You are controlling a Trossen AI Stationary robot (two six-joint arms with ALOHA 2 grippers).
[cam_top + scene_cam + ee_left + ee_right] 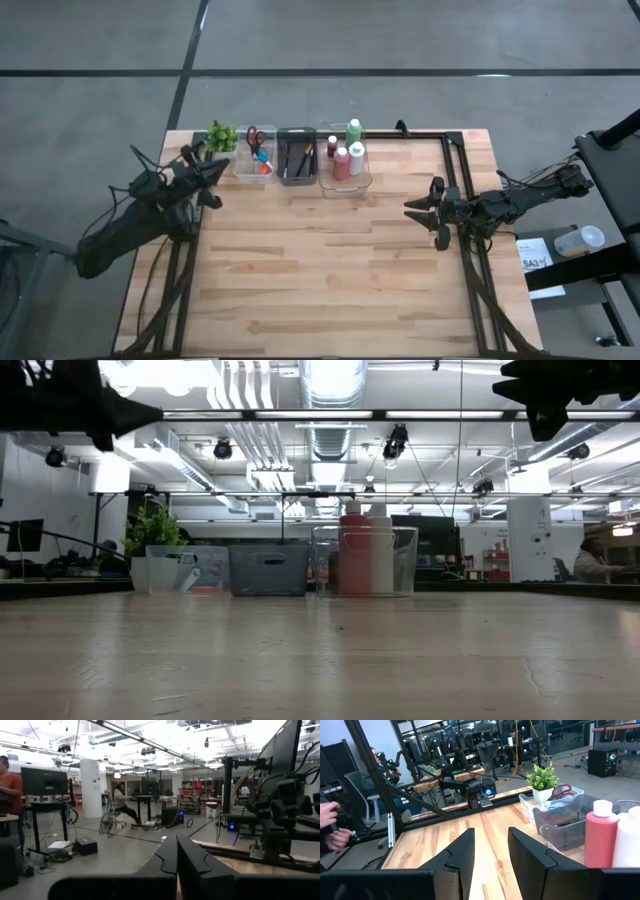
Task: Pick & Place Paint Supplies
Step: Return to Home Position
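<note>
A: Left hand, where?

B: Left hand (222, 166) is up off the bench (330, 280), over the far left corner. It's just beside the plant (222, 136) and the left clear bin (170, 575). Its wrist view shows the fingers (167, 862) pressed together, nothing between them.

A: Right one?

B: Right hand (412, 209) hangs above the right side of the bench, about halfway back, pointing toward the middle. Fingers (462, 852) are spread apart, holding nothing. The low view puts both hands high above the bench top.

A: Supplies?

B: All in the row of three bins along the far edge. The left clear bin has the red-handled scissors (254, 137) and the small orange and blue tools (262, 165). The dark bin (268, 570) in the middle has the brushes (303, 158).

A: Bottles?

B: In the right clear bin (405, 560), all upright. Green bottle (353, 130) is at the far end and the small brown bottle (332, 146) is beside it. Dark red bottle (342, 163) and white bottle (357, 160) stand side by side nearer the front.

A: Hands touching anything?

B: No, both are apart from the bins.
</note>
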